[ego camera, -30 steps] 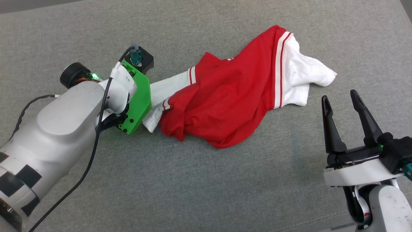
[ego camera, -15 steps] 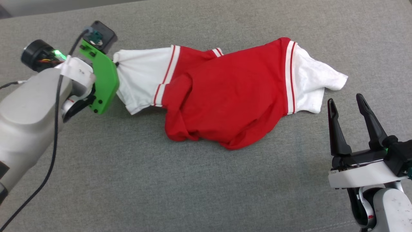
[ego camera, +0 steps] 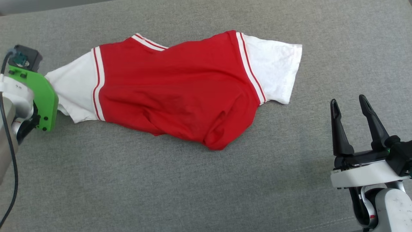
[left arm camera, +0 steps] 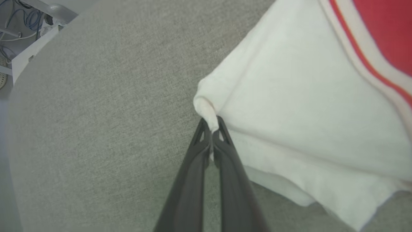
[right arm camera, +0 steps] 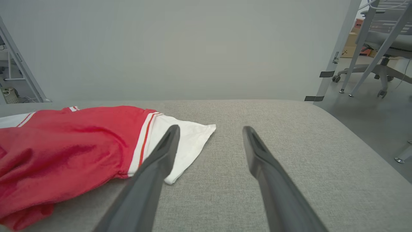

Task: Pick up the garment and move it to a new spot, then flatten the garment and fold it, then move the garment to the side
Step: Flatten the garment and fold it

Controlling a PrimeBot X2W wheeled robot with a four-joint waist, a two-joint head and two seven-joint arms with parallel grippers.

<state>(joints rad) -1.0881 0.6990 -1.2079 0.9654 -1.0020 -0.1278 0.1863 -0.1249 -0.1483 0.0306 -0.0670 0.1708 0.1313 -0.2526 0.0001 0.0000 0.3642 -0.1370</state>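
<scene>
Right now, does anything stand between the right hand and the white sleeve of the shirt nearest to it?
Nothing visible does. Between the open right hand and that sleeve of the shirt lies bare grey surface.

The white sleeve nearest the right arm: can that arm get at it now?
Probably yes. The jaws of the right arm stand open and empty, and bare grey fabric lies between them and the sleeve.

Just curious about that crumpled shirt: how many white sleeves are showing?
2. One sleeve at the left, pinched in the left end effector; the other sleeve lies free at the right.
</scene>
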